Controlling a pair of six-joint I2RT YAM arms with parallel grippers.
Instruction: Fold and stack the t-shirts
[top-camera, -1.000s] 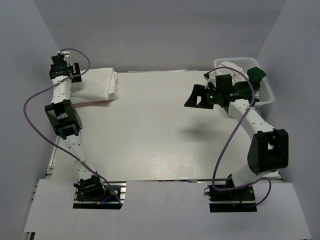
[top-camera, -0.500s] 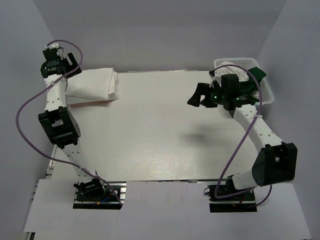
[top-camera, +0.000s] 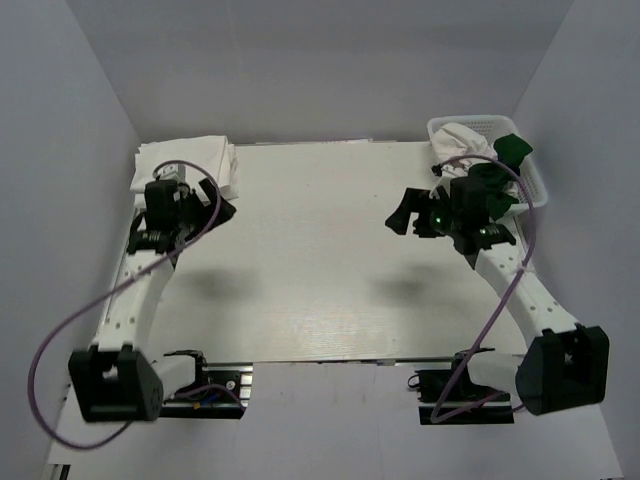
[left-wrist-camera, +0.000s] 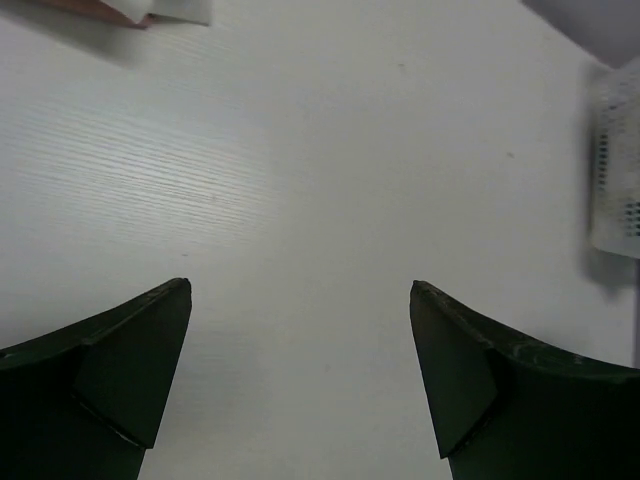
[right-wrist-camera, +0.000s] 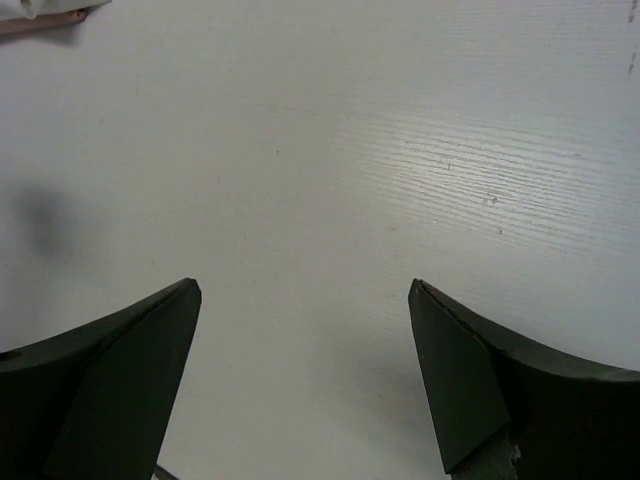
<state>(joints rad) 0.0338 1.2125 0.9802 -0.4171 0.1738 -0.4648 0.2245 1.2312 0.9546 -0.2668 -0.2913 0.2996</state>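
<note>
A stack of folded white t-shirts (top-camera: 190, 160) lies at the table's back left corner; its edge shows in the left wrist view (left-wrist-camera: 175, 10) and the right wrist view (right-wrist-camera: 40, 8). More t-shirts fill the basket at the back right: a crumpled white one (top-camera: 462, 137) and a dark green one (top-camera: 497, 182). My left gripper (top-camera: 222, 210) hovers just in front of the stack, open and empty (left-wrist-camera: 300, 300) over bare table. My right gripper (top-camera: 403, 213) hangs left of the basket, open and empty (right-wrist-camera: 305, 295).
The white lattice basket (top-camera: 537, 188) stands at the back right edge and shows blurred in the left wrist view (left-wrist-camera: 615, 170). Grey walls close in on the left, back and right. The white table (top-camera: 310, 270) spans between the arms.
My left arm has swung from the back left corner forward and up, ending in front of the folded stack. My right arm has drawn back slightly towards the near right.
</note>
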